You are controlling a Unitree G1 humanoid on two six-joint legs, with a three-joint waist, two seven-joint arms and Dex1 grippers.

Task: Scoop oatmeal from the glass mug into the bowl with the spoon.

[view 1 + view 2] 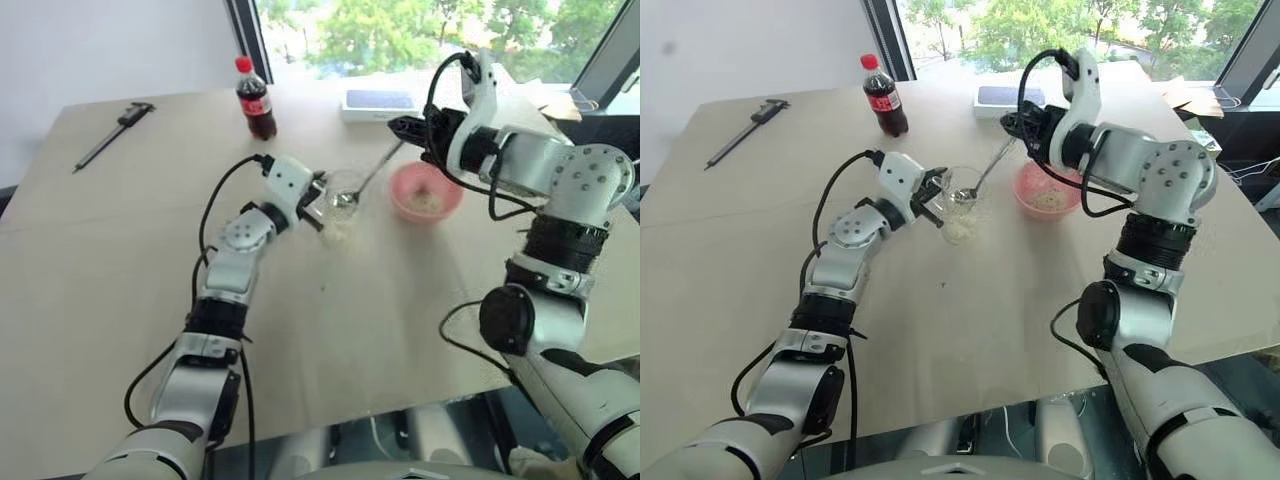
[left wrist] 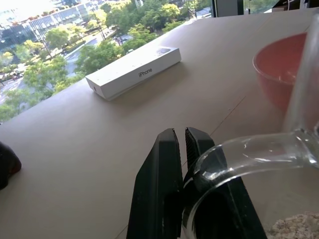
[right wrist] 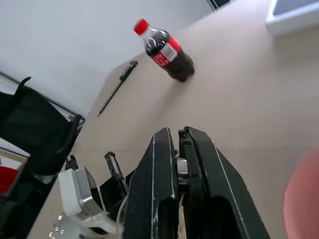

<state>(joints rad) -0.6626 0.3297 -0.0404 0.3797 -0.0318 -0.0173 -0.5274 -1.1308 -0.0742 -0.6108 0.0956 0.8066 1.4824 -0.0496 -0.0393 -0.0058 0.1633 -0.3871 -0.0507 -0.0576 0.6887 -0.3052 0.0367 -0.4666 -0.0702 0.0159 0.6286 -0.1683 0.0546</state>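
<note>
Right gripper clamped on spoon handle, tip down in glass mug pinched by left gripper; oatmeal already in pink bowl below right gripper, more scoops left.

Silver-white arms, black joints, looping black cables, black-fingered left gripper.

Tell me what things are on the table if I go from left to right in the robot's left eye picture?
caliper tool → cola bottle → glass mug held by the left gripper → white phone box → pink bowl.
</note>
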